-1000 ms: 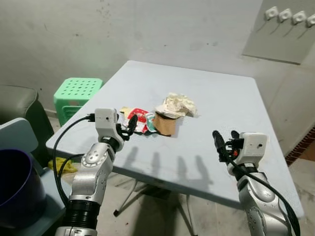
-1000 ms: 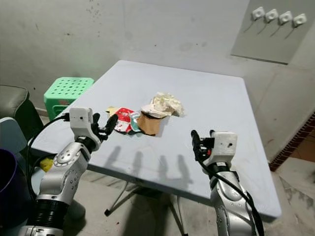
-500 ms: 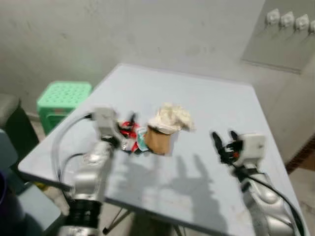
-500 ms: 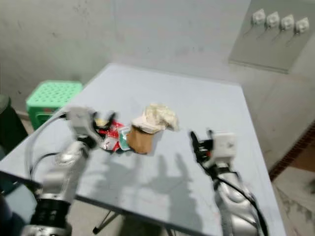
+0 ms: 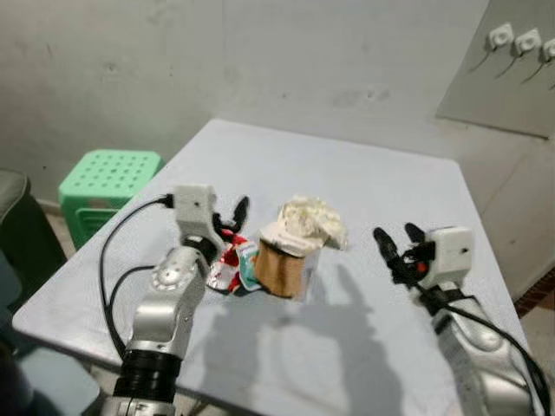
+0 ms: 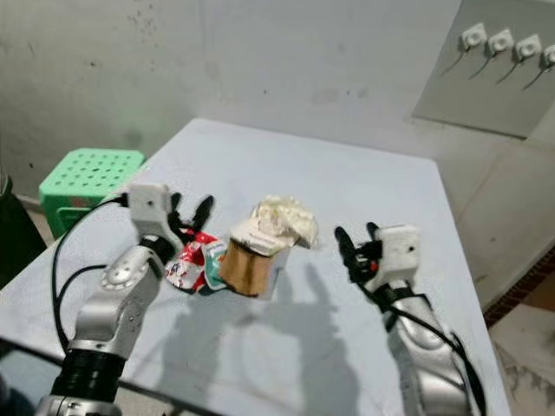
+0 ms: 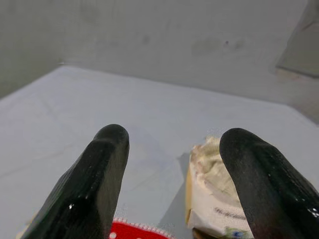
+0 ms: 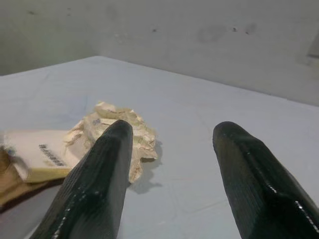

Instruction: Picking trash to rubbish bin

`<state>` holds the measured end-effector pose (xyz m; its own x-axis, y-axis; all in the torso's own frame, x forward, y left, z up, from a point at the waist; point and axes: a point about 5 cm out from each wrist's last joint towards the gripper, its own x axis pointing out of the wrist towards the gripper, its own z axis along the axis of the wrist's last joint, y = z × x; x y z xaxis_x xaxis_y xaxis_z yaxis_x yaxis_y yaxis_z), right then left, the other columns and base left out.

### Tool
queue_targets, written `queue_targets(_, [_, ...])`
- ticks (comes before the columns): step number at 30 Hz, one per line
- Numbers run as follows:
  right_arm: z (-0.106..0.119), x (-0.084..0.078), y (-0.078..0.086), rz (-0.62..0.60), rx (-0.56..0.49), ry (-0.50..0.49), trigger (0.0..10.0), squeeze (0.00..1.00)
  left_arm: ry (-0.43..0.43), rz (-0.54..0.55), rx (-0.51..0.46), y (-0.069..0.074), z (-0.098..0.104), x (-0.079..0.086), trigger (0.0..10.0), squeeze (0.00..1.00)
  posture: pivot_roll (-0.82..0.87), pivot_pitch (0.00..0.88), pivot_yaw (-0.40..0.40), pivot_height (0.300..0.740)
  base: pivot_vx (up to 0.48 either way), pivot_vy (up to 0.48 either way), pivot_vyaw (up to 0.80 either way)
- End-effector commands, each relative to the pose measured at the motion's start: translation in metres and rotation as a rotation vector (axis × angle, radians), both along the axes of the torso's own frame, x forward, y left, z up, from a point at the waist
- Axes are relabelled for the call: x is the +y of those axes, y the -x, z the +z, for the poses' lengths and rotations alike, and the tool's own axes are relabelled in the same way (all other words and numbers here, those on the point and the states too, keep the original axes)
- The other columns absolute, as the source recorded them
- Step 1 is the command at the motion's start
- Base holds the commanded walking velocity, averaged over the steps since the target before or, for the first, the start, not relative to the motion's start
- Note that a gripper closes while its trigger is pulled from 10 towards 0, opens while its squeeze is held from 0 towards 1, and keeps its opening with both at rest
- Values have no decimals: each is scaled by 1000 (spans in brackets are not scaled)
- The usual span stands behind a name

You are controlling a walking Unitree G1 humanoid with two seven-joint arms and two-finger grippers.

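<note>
Left claw (image 5: 231, 217), fingers spread, hovers over red crumpled foil wrapper (image 5: 227, 262) lying mid-frame on pale blue counter (image 5: 373, 186) against flat brown packaging touching crumpled white paper (image 5: 290, 251); right claw (image 5: 392, 243) likewise spread at frame right; advise lowering left to straddle wrapper squarely before pinching.

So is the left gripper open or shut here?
Open: the left gripper has its two black fingers spread apart, nothing between them, above the red wrapper.

Left gripper (image 5: 227, 217): moved from the bench edge to above the red wrapper (image 5: 227, 263).
Right gripper (image 5: 395, 244): now farther over the bench (image 5: 381, 186).
</note>
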<state>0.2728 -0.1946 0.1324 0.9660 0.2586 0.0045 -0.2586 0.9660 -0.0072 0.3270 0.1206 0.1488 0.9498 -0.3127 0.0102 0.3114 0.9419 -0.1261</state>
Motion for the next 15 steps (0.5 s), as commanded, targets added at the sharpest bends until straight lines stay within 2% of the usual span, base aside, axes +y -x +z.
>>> queue_targets(1, [4,-6,-4,33,0,15,10000,0,-1,-50,-20,3,7,-5,10000,0,-28,0,-78,740,0,0,0])
queue_targets(6, [5,-13,-11,132,34,43,10000,0,-17,-93,-24,10,4,-10,10000,0,-28,0,-85,740,0,0,0])
queue_targets(15, [0,-23,-35,187,85,71,10000,0,9,-174,2,31,1,-21,10000,0,-2,0,-104,740,0,0,0])
